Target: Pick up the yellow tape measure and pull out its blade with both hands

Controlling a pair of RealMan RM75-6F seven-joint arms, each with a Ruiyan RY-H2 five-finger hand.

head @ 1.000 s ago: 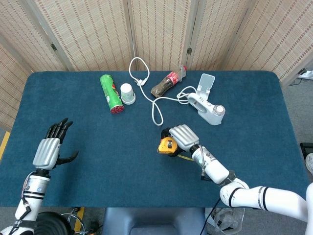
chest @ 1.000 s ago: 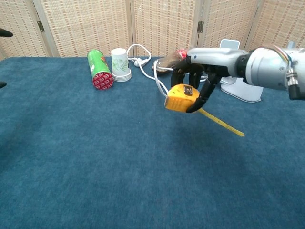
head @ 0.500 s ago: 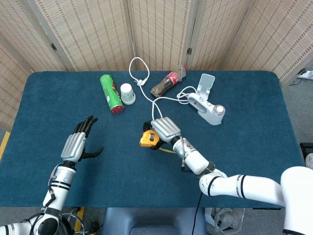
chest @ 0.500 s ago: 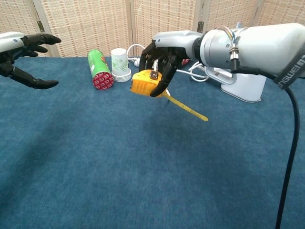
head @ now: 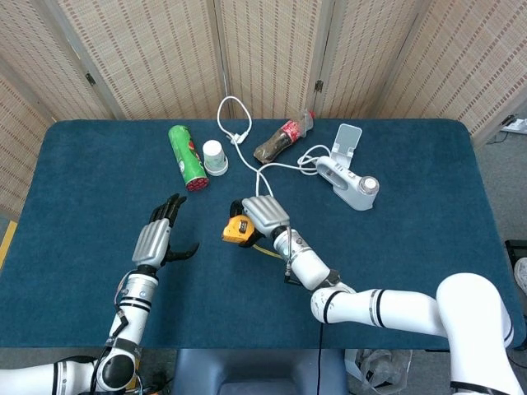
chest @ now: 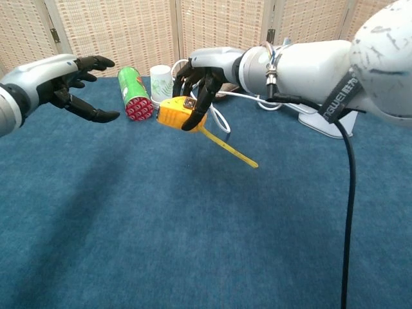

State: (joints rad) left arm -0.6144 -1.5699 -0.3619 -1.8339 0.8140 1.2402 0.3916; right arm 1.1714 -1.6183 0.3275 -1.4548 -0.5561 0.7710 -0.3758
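Landmark: paper cup [head: 215, 156], at back of counter [head: 428, 247]. Chip can [head: 187, 156] lies just left of it, bottle [head: 282, 139] to its right, charging stand [head: 347, 171] farther right (cable [head: 247, 148] btwn).

Left hand [head: 156, 243]: ribbed silver-grey back plate; black fingers and black thumb; dark palm side in the chest view.
Right hand [head: 262, 216]: same build, ribbed silver-grey back plate over black fingers [chest: 199, 96].
Left forearm [head: 131, 306]: slim white shell; silver wrist collar with thin black rings.
Right forearm [head: 306, 267]: glossy white segments, black bands at the joints; in the chest view a broad grey-white cylinder.
Cable [chest: 349, 193]: black, hanging from the right arm, passing under a black strap with white lettering.
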